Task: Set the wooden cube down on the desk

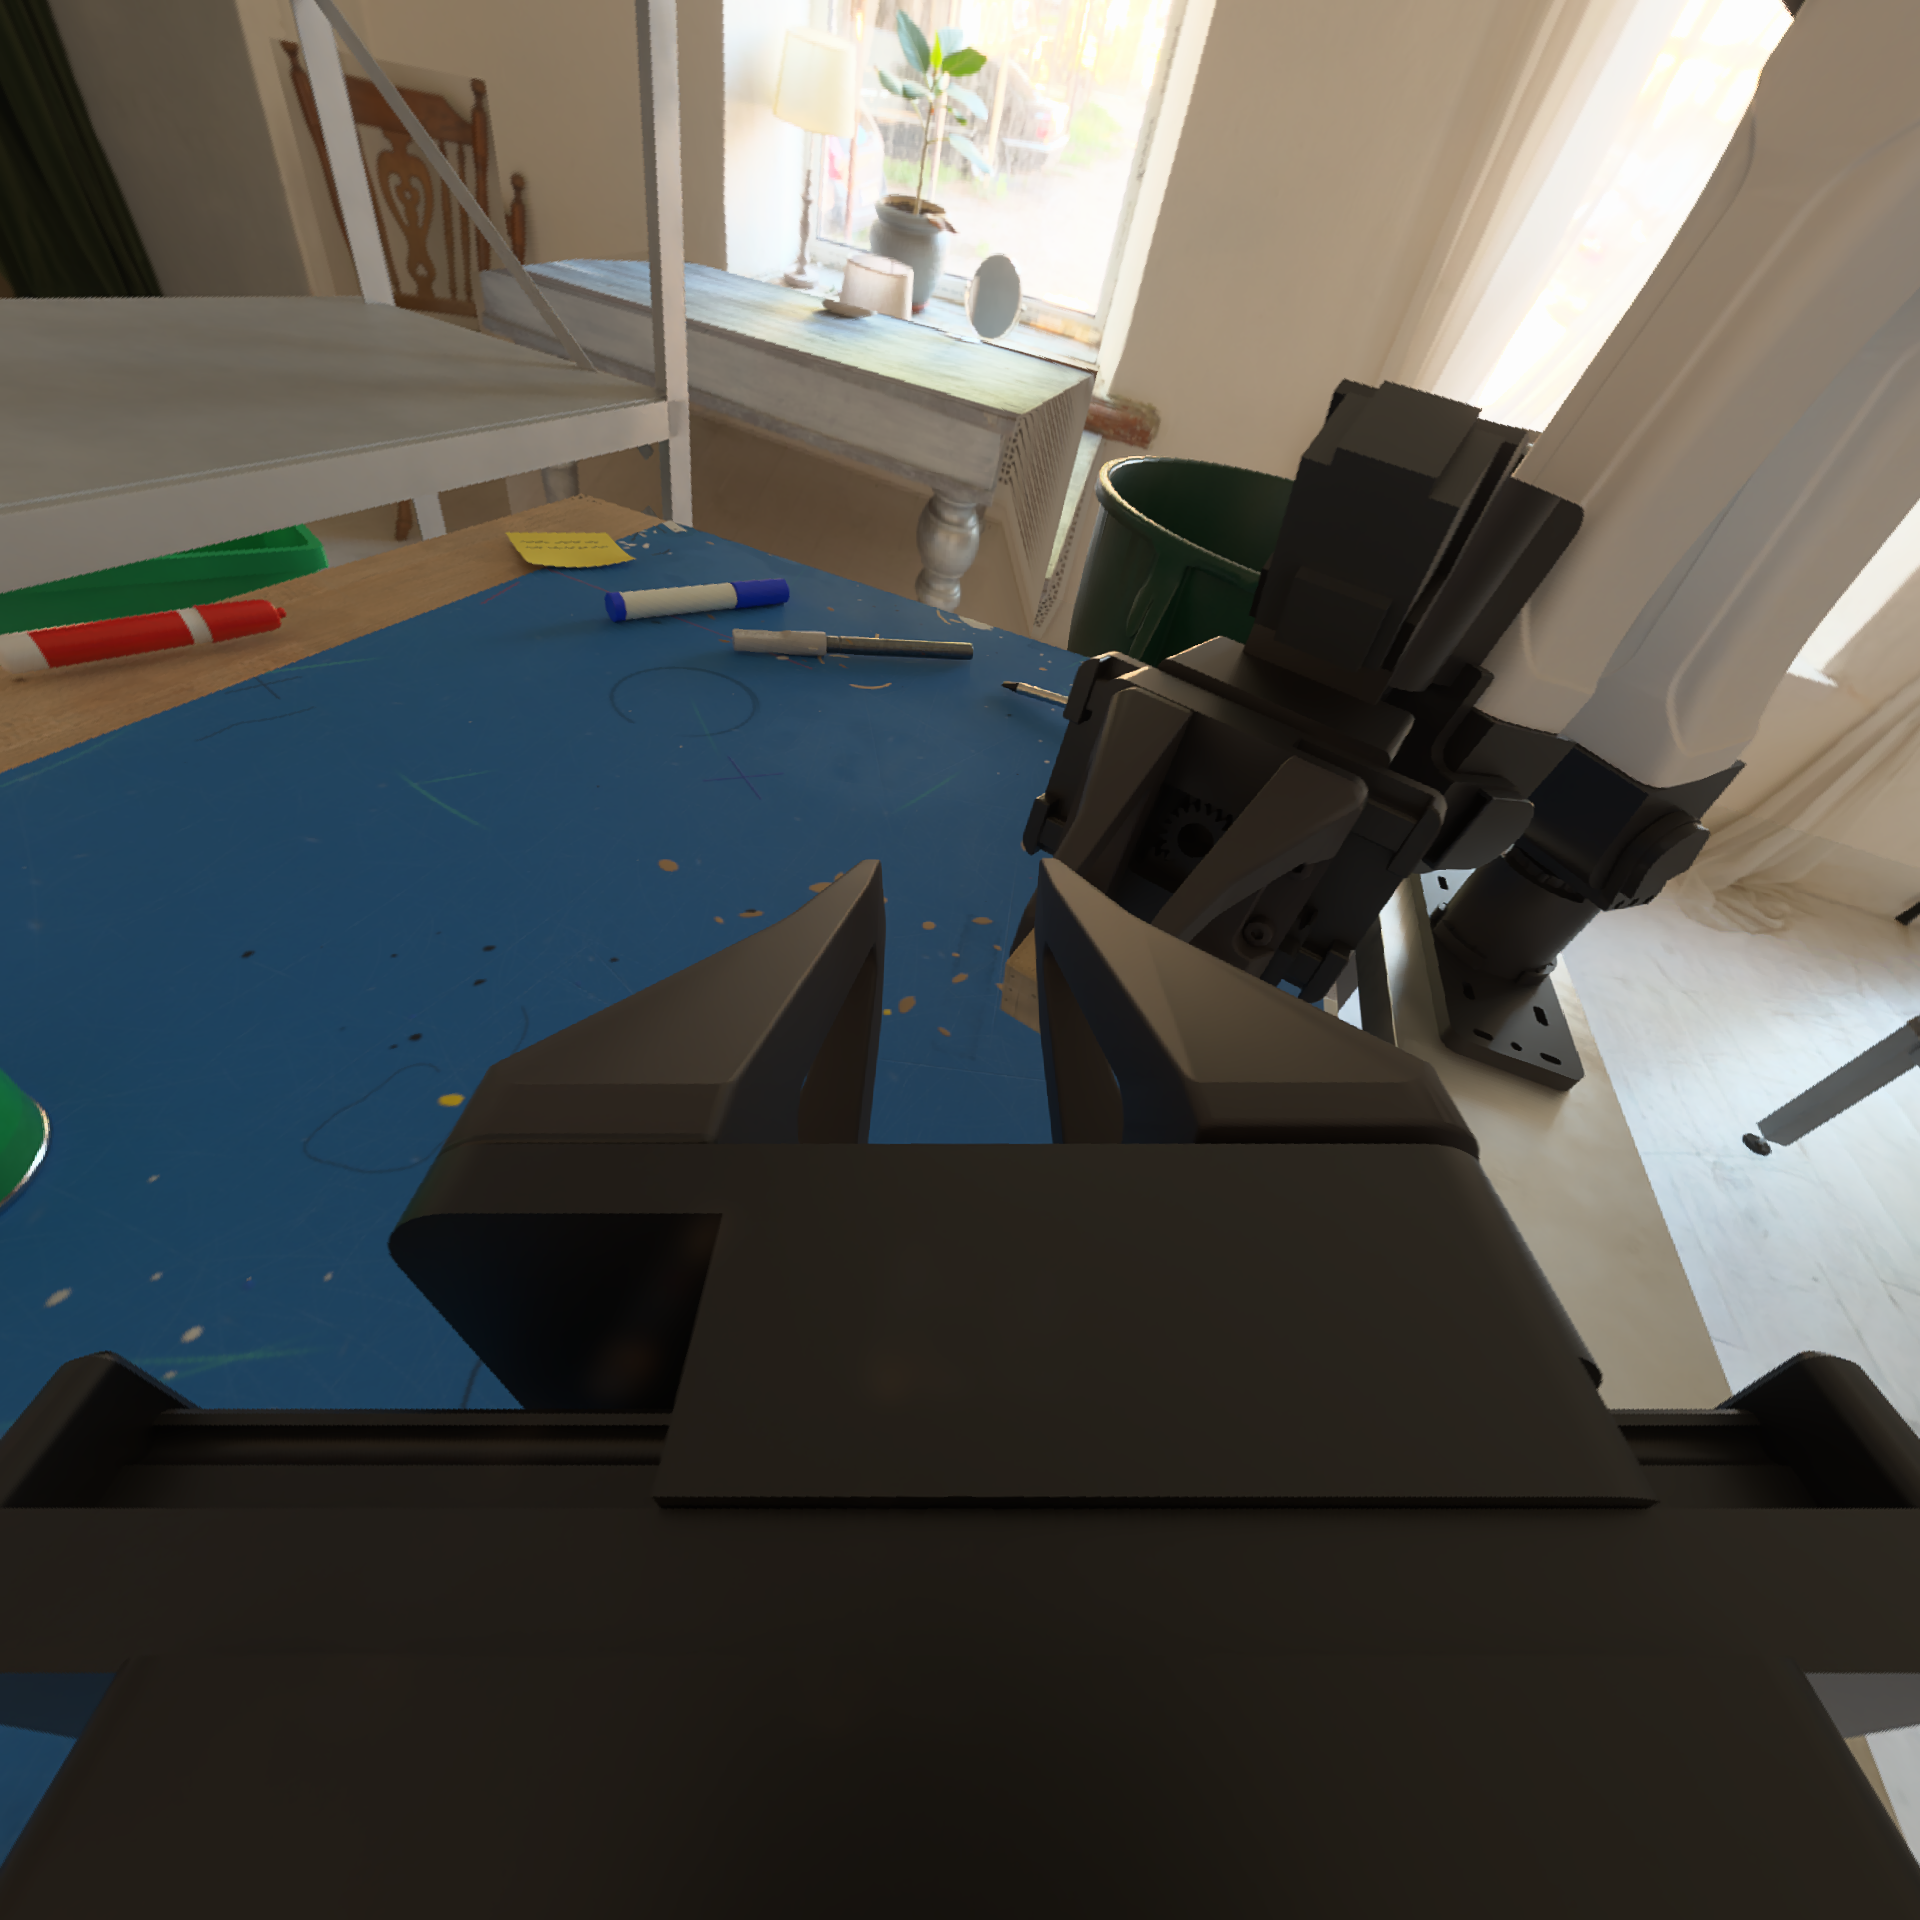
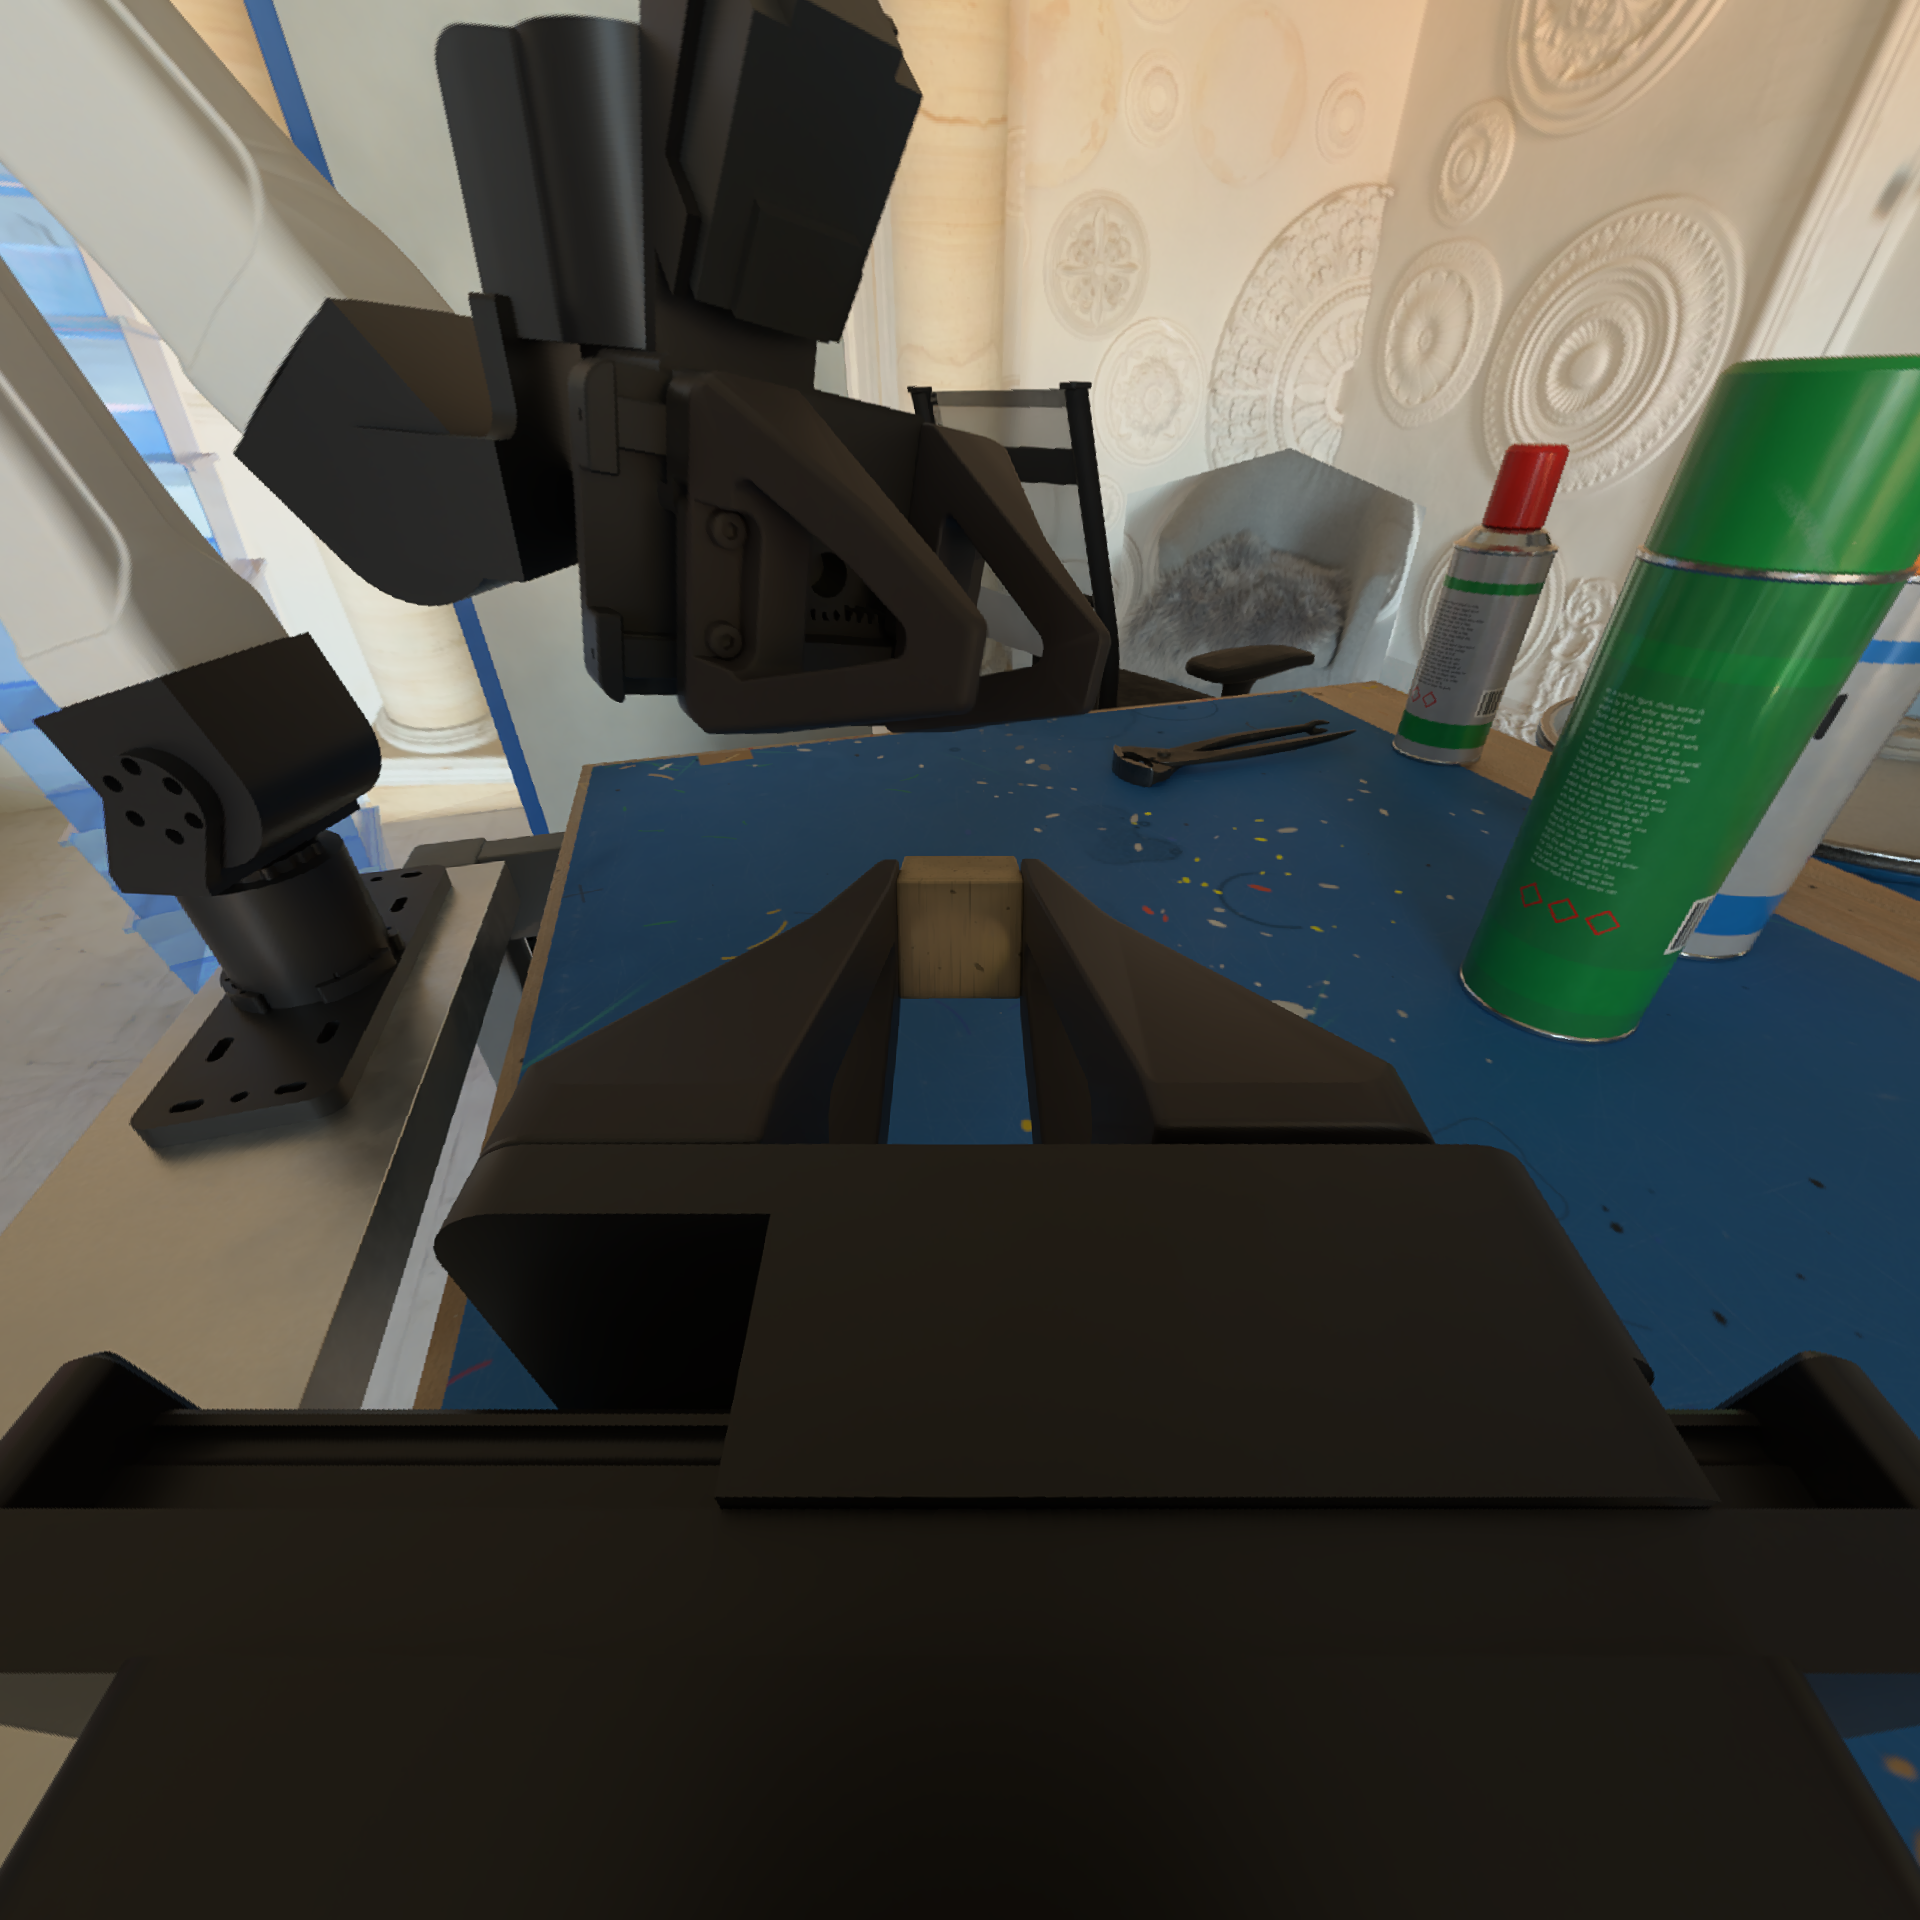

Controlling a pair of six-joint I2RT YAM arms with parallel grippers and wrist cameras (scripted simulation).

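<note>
Left wrist view: the left gripper [image 1: 961,883] hangs above the blue mat [image 1: 416,883] with a narrow gap between its fingers and nothing in it. A sliver of the wooden cube [image 1: 1020,995] shows at 3 o'clock of the fingertips. A blue marker [image 1: 696,600] lies at 11 o'clock.

Right wrist view: the right gripper [image 2: 959,883] clamps the wooden cube [image 2: 958,930] between its fingertips. A green spray can [image 2: 1704,707] stands at 3 o'clock, pliers [image 2: 1226,750] at 1 o'clock.

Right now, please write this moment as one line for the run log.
right gripper: shut on wooden cube | cube: above blue mat, contact unclear | left gripper: open, empty | step: set-down pending
</note>
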